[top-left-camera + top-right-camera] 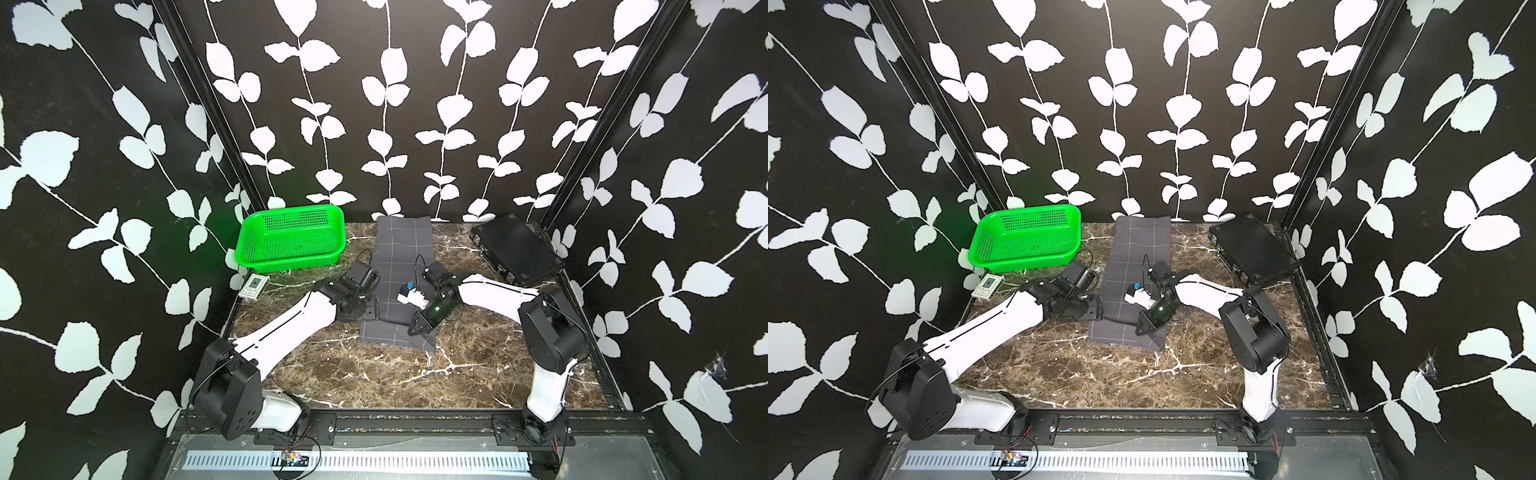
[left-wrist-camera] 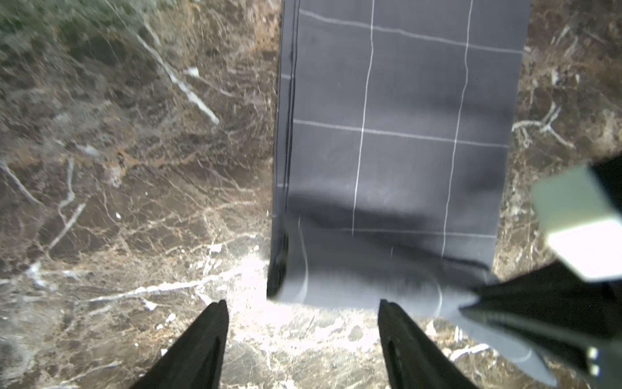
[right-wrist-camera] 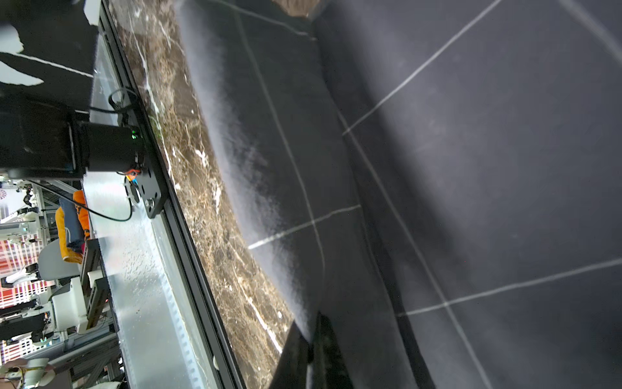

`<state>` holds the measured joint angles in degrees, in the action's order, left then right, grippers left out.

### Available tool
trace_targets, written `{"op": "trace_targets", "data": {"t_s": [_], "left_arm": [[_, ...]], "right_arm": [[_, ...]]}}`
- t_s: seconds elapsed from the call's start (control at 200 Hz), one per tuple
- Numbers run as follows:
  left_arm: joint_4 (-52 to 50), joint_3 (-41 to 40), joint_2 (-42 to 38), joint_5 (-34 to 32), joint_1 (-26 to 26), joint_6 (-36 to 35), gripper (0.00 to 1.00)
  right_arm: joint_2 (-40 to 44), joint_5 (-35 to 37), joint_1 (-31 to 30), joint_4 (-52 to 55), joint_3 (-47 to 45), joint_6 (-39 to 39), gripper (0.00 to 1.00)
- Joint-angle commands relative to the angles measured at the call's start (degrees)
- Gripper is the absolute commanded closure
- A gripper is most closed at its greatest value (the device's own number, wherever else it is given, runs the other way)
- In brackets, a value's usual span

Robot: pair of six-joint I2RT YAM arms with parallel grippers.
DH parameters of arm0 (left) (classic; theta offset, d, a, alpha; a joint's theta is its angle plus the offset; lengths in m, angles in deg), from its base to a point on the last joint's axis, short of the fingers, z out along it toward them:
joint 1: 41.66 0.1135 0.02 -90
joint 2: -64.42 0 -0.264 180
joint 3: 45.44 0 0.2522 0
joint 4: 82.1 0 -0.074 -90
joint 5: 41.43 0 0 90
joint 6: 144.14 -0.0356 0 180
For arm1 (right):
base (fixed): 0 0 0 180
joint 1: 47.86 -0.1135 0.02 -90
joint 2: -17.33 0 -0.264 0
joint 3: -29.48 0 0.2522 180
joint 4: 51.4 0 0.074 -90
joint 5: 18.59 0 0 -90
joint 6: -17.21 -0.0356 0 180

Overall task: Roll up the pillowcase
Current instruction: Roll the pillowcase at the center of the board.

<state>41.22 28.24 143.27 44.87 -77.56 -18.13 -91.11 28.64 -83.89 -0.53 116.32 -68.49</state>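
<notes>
The pillowcase lies as a long narrow strip down the middle of the table, running from the back wall toward the front, right between the two arms. Its near end looks doubled over, one layer sitting on another.

The left pincer is clearly open in its wrist view. The two black fingers are spread wide with nothing between them but bare marble. It's low over the table, just short of the cloth's near edge and not touching it.

The right pincer is clamped shut, fingers pressed together. The tips sit right on the near right edge of the cloth, and it looks like it's pinching that edge, though the fabric there is smeared with blur so I can't make out how much it has. From the left wrist view the same pincer shows up at the cloth's corner, with fabric pulled up toward it. In both top views it sits on the near end of the strip.

Off to the side are a green basket at the back left, a black case at the back right, and a small card just in front of the basket.
</notes>
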Motion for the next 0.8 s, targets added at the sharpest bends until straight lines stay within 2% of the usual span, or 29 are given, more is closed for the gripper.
{"op": "trace_targets", "data": {"t_s": [0.0, 0.17, 0.365, 0.555, 0.795], "left_arm": [[0.5, -2.6, -1.9, 1.5, 0.2, 0.3, 0.28], [4.1, -4.7, -0.9, 2.5, 0.2, -0.1, 0.28], [5.6, -2.3, 6.7, 3.2, 0.2, -3.1, 0.28], [5.6, 0.1, 12.0, 2.3, 0.3, -5.8, 0.28], [5.6, 1.7, 15.9, 1.8, 0.4, -7.7, 0.29]], "right_arm": [[-2.4, -1.3, 1.2, 1.1, 4.3, 0.4, 0.93], [-6.1, -0.4, 2.8, 3.4, 8.0, 2.1, 0.91], [-7.6, 1.0, 3.0, 3.6, 8.4, 2.7, 0.88], [-5.9, 5.2, 3.4, 3.3, 7.4, 3.3, 0.75], [1.5, 13.6, 3.9, 3.7, 4.2, 4.3, 0.63]]}}
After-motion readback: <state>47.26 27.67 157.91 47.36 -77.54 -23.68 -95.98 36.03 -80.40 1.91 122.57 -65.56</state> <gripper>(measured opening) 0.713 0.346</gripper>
